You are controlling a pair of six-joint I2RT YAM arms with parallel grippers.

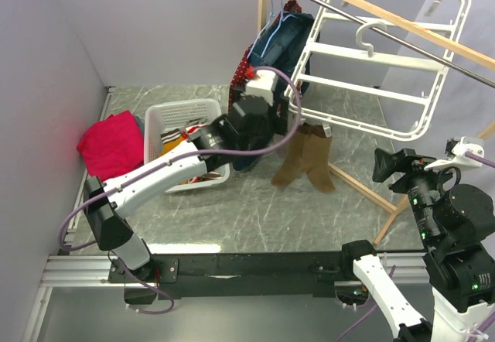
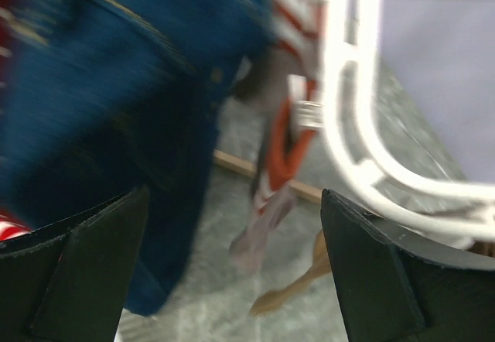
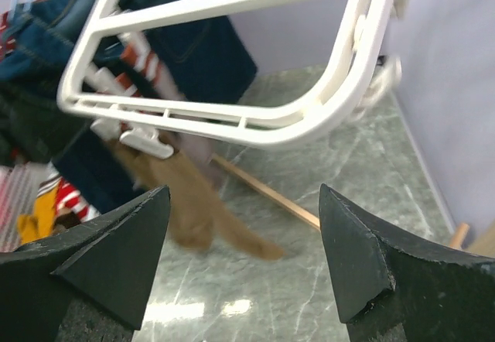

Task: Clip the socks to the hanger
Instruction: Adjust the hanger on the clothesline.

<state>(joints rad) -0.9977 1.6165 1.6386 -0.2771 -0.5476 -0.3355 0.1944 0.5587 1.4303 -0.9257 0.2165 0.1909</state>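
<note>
The white hanger (image 1: 371, 56) hangs tilted from a rod at the back right. Two brown socks (image 1: 304, 160) dangle from a clip on its lower left corner, toes near the table. My left gripper (image 1: 255, 119) is raised beside that corner. In the left wrist view the left gripper (image 2: 233, 203) is open and holds nothing; beyond it hang a taupe sock (image 2: 267, 214) with a red-striped cuff and a brown sock (image 2: 309, 280). My right gripper (image 1: 380, 164) sits right of the socks, below the hanger (image 3: 232, 117). The right gripper (image 3: 244, 195) is open and empty, with the brown socks (image 3: 193, 210) blurred ahead.
A navy garment (image 1: 282, 40) hangs left of the hanger. A white laundry basket (image 1: 166, 117) with clothes stands under the left arm, and a folded pink cloth (image 1: 112, 145) lies at the far left. A wooden rack foot (image 1: 363, 187) runs across the marbled table.
</note>
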